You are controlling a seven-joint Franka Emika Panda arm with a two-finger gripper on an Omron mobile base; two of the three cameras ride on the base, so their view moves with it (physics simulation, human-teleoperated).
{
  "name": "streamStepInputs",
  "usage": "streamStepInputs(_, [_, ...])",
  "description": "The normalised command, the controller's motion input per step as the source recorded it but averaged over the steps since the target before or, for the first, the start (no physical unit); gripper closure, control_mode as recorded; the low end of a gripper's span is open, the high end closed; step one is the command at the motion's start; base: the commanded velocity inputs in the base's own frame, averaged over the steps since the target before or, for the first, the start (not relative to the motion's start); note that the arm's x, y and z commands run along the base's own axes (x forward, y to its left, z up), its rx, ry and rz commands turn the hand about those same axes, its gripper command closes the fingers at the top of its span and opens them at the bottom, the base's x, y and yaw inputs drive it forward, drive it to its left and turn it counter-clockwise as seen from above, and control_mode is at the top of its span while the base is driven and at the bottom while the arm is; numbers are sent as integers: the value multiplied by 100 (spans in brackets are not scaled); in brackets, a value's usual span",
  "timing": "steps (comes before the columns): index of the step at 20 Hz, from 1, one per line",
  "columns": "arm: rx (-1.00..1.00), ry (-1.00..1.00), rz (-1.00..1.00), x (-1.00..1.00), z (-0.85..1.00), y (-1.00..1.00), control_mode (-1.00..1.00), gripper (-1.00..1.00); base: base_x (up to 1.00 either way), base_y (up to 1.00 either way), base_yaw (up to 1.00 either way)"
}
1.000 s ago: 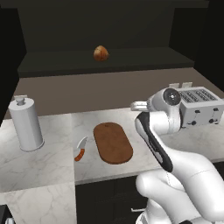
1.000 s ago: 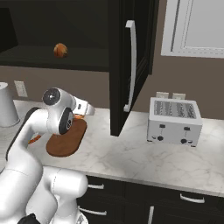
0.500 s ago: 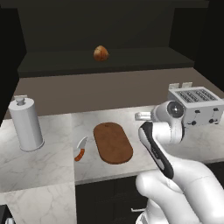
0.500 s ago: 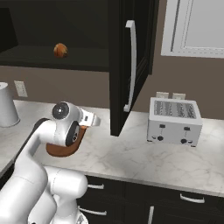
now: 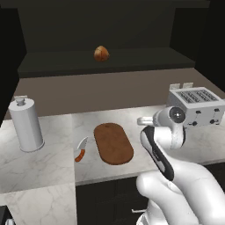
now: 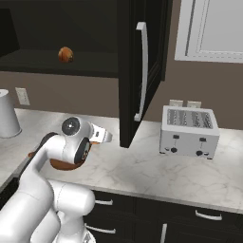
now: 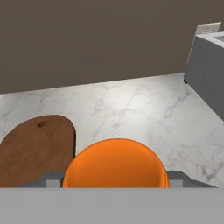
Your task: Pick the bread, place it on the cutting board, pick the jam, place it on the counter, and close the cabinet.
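- The jam [image 7: 115, 162], an orange jar, sits clamped between the jaws of the gripper [image 7: 114, 177], held above the marble table [image 7: 144, 109].
- The cutting board [image 5: 113, 143] lies bare on the table, just left of the jar in the hand view.
- The bread [image 5: 101, 53] rests on the shelf inside the cabinet [image 6: 142, 66], whose door stands open.
- A toaster [image 6: 189, 131] stands to the right.
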Motion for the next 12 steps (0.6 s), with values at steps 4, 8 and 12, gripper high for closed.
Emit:
streamStepInputs(4, [0,0,0,16,-33,-4,-100,100,0,0,0])
streamStepInputs(8, [0,0,0,32,-38,0,-100,100,0,0,0])
streamStepInputs(12, [0,0,0,35,-34,0,-100,100,0,0,0])
